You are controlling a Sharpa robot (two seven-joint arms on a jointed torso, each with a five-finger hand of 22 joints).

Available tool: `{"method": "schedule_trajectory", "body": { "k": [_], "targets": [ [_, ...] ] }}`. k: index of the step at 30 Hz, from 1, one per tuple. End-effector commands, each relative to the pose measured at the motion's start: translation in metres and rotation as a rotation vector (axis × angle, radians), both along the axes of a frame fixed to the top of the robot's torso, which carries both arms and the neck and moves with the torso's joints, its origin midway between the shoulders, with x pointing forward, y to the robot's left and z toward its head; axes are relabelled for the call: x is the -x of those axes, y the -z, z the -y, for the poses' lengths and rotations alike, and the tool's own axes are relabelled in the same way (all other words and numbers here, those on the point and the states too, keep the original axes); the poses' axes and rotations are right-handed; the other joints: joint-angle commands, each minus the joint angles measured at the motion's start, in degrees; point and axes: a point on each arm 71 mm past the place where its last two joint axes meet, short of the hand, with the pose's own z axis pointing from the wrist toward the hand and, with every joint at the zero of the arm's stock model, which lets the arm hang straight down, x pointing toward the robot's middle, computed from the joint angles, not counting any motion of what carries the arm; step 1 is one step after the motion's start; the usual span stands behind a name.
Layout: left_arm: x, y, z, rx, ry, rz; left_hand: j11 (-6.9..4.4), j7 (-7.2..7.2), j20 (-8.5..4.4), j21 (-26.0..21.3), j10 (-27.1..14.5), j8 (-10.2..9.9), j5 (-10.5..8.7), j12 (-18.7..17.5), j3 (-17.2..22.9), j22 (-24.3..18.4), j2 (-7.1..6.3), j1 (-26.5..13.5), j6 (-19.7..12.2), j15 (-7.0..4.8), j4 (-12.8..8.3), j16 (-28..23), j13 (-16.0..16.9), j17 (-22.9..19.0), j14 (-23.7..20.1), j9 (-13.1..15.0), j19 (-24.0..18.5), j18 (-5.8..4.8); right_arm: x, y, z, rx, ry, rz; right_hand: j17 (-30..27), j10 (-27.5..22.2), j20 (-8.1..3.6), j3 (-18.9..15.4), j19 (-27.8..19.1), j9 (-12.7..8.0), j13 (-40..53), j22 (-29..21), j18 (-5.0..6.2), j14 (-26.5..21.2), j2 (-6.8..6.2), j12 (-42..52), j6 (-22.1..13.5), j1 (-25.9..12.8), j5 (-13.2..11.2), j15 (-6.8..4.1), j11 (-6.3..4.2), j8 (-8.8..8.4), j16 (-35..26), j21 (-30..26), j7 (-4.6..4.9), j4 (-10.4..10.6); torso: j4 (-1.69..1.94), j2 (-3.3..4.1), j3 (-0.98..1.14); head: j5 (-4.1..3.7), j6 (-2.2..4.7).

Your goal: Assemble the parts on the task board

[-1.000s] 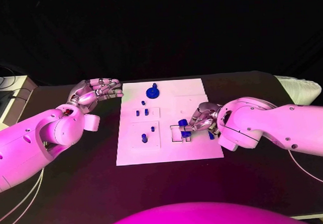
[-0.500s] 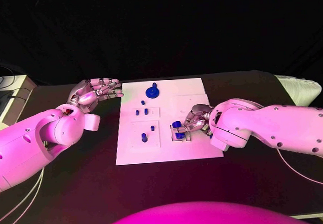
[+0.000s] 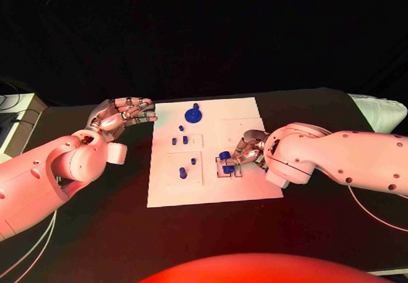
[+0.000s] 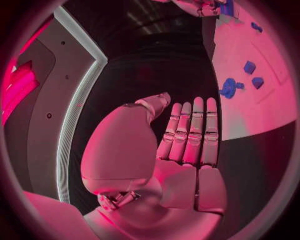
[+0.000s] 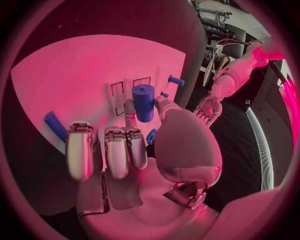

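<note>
left silver hand (image 3: 123, 115) idle off the board's far-left corner, fingers curled, holding nothing. flat white task board (image 3: 211, 195) mid-table w/ several small blue parts (image 3: 181, 141) seated. right silver hand (image 3: 247, 149) grasps blue cylinder (image 5: 143, 102) over a slot; probably midway, more left.

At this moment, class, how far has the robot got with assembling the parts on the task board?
Partly done, it seems. Several blue parts, such as the round part at the far end, already stand or lie on the task board. In hand: the right hand holds a blue cylinder over the board's outlined slots. The left hand hovers beside the board, holding nothing. Left: seating that cylinder; whether the other pieces are finished cannot be told.
</note>
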Motion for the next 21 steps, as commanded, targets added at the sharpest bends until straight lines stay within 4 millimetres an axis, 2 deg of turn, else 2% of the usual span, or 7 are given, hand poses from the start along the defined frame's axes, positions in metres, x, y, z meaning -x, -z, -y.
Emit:
{"method": "schedule_trajectory", "body": {
  "k": [1, 21],
  "targets": [
    [0.0004, -0.001, 0.0025, 0.007, 0.019, 0.006, 0.04, 0.15, -0.05, -0.4, -0.3, -0.3, 0.07, -0.2, -0.4, -0.1, 0.22, -0.1, 0.1, 0.23, 0.1, -0.3, 0.0, 0.1, 0.2, -0.1, 0.3, 0.6, 0.0013, 0.004, -0.0006, 0.029, -0.035, -0.016, 11.3, 6.0, -0.42, 0.0, 4.4, 0.0, 15.1, 12.9, -0.96, 5.3, -0.25, 0.1, -0.2, -0.4, -1.1, -0.14, -0.21, 0.14, -0.1, -0.4, 0.26, -0.1, 0.02, -0.03, 0.0, 0.02, -0.11],
    [0.0005, -0.0009, 0.0017, 0.006, 0.02, 0.005, 0.06, 0.18, -0.04, -0.4, -0.3, -0.4, 0.07, -0.3, -0.4, -0.1, 0.25, -0.1, 0.1, 0.25, 0.1, -0.4, 0.0, 0.1, 0.2, -0.1, 0.3, 0.6, 0.0063, 0.0055, -0.004, 0.026, -0.052, -0.011, 11.4, 6.0, -0.41, -0.1, 4.4, 0.0, 15.1, 12.9, -0.99, 5.3, -0.29, 0.1, -0.1, -0.4, -1.6, -0.13, -0.21, 0.18, -0.1, -0.2, 0.25, 0.0, 0.03, -0.04, -0.02, 0.25, -0.31]
  ]
}}
